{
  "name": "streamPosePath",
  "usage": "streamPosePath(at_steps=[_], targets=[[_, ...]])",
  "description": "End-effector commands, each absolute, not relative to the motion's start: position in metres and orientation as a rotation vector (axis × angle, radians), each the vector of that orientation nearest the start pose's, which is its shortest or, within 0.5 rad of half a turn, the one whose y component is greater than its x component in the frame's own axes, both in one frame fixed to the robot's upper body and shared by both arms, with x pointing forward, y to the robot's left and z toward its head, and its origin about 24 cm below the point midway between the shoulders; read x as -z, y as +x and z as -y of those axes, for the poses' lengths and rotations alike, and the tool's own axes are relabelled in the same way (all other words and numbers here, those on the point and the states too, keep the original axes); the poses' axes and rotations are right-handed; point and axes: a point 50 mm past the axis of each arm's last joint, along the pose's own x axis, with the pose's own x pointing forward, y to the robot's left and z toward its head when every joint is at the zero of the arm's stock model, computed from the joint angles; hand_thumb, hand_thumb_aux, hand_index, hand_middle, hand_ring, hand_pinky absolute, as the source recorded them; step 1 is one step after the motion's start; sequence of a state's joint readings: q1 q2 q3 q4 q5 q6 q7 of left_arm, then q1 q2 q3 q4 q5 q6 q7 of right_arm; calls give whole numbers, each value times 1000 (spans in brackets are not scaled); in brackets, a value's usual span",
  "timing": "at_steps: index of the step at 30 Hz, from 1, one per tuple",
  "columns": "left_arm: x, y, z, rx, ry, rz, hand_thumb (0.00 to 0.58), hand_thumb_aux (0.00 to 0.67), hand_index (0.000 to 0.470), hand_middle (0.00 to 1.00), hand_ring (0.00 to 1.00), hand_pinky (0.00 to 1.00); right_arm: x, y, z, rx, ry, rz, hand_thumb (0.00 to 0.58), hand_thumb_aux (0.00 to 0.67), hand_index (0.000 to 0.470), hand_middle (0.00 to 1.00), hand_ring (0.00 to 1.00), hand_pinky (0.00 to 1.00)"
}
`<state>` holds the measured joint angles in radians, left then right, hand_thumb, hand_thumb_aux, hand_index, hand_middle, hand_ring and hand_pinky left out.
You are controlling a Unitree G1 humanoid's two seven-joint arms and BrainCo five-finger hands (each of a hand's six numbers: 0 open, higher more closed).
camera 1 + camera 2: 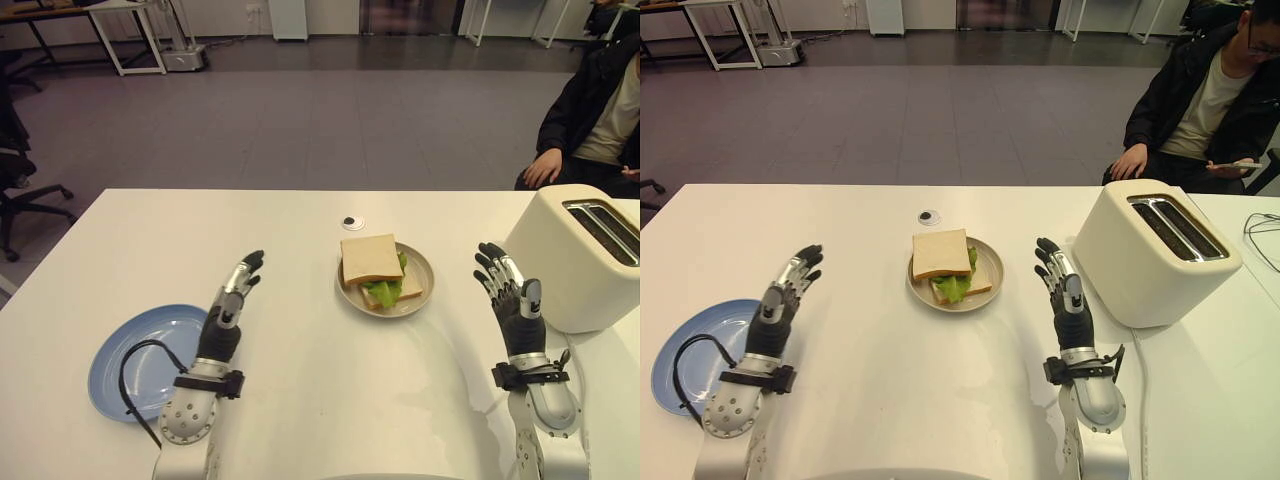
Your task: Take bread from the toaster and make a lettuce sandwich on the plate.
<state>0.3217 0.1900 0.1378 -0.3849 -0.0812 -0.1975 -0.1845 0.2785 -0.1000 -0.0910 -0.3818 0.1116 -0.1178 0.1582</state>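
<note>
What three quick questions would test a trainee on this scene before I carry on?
1. True or false: the sandwich lies on the blue plate.
2. What does the right hand hold? A) bread B) lettuce C) nothing
3. Fill in: the toaster stands on the robot's ___ side.

Key:
1. False; it lies on the tan plate.
2. C
3. right

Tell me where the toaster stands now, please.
The toaster stands at the right side of the table, just right of the right hand; the plate with the sandwich lies further left.
</note>
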Motion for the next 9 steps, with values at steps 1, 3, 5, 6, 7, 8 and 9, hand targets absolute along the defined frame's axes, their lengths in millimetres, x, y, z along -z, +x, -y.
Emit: streamPosePath(at_steps=[1, 3, 5, 6, 7, 8, 9], targets=[[-90, 187, -219, 17, 165, 272, 0, 0, 0, 0, 0, 0, -80, 193, 195, -1, -40, 224, 0, 0, 0, 0, 0, 0], [-90, 188, -221, 13, 152, 273, 0, 0, 0, 0, 0, 0, -79, 193, 196, 4, -47, 225, 0, 0, 0, 0, 0, 0], [-88, 188, -220, 13, 141, 266, 0, 0, 0, 0, 0, 0, -78, 194, 196, 6, -57, 227, 0, 0, 0, 0, 0, 0], [-86, 188, -220, 14, 133, 260, 0, 0, 0, 0, 0, 0, -77, 194, 195, 5, -62, 225, 0, 0, 0, 0, 0, 0], [-85, 188, -218, 14, 127, 256, 0, 0, 0, 0, 0, 0, -75, 195, 195, 0, -67, 220, 0, 0, 0, 0, 0, 0], [-84, 188, -217, 15, 124, 254, 0, 0, 0, 0, 0, 0, -73, 195, 195, -4, -72, 216, 0, 0, 0, 0, 0, 0], [-83, 188, -216, 16, 121, 252, 0, 0, 0, 0, 0, 0, -72, 195, 195, -7, -76, 210, 0, 0, 0, 0, 0, 0]])
